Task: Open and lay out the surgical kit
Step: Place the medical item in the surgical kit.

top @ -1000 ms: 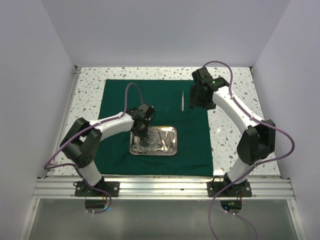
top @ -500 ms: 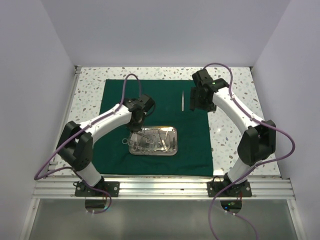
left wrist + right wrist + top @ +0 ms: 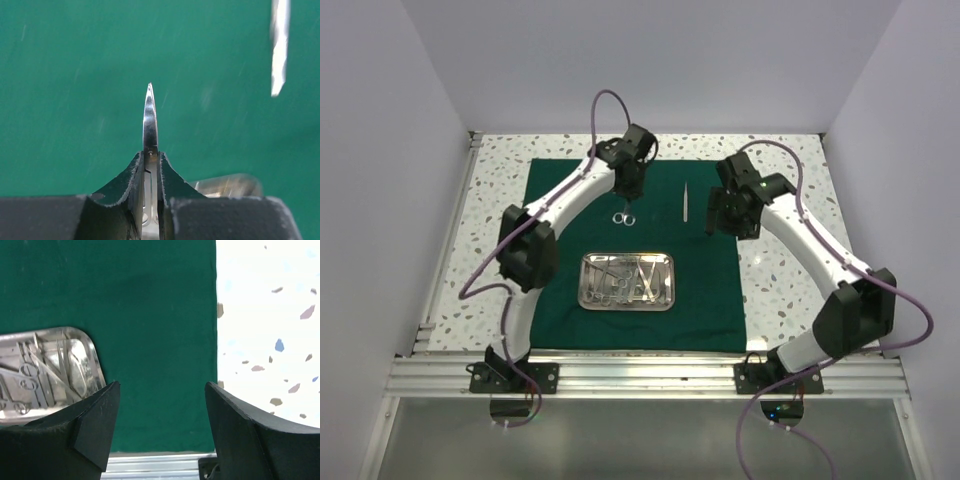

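**Left gripper holds scissors over the far cloth**

My left gripper [image 3: 150, 161] is pinched tight on a slim pair of scissors [image 3: 150, 117], the blade tip poking out past the fingers. Under it lies the green cloth [image 3: 560, 200], and the tweezers [image 3: 686, 201] rest on it nearby. I judge the step is setting down: I'd lower until the scissors lie flat, parallel to the tweezers and apart from them, then let go. My right gripper [image 3: 160, 425] hangs spread wide and empty near the cloth's right edge. The steel tray [image 3: 668, 285] sits mid-cloth, instruments [image 3: 40, 375] heaped inside. I cannot tell whether the scissors touch the cloth, and the heap is too tangled to count.
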`<state>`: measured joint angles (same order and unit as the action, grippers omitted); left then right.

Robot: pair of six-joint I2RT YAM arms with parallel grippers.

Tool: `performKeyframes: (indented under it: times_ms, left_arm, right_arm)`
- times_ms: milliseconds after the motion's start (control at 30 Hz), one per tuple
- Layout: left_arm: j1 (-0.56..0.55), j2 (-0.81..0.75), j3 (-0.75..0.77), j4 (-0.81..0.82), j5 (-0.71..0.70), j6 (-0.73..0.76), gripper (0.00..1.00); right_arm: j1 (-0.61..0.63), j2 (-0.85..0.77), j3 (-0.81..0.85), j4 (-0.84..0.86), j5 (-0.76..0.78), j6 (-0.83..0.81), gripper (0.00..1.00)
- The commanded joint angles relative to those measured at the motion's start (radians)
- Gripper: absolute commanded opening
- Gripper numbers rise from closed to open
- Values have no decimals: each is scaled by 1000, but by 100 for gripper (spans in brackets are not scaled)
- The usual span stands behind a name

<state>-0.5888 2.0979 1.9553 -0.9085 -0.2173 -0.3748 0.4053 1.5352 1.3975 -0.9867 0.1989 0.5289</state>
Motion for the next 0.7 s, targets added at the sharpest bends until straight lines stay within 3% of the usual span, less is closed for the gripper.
performKeyframes:
  times_ms: [0, 133, 300, 367, 400, 467, 567, 667]
  left_arm:
    - [29, 141, 197, 57, 70, 2, 0]
    - [47, 287, 300, 117, 124, -15, 0]
    - [58, 355, 307, 172, 160, -76, 3]
    - [58, 355, 292, 194, 159, -82, 18]
    - [58, 349, 292, 197, 157, -85, 39]
    - [57, 312, 277, 195, 159, -85, 53]
    - [46, 208, 200, 181, 136, -81, 60]
    - [18, 70, 47, 163, 115, -59, 57]
  right_arm:
    - [4, -122, -81, -32, -44, 68, 72]
    - [4, -216, -133, -75, -33, 80, 72]
    - [6, -311, -190, -125, 5, 102, 73]
    - [6, -329, -206, -132, 4, 112, 73]
    - [6, -342, -218, -132, 4, 114, 73]
    - [4, -349, -229, -132, 4, 115, 73]
    - [4, -345, -241, -122, 7, 111, 73]
    - [4, -336, -261, -96, 5, 109, 73]
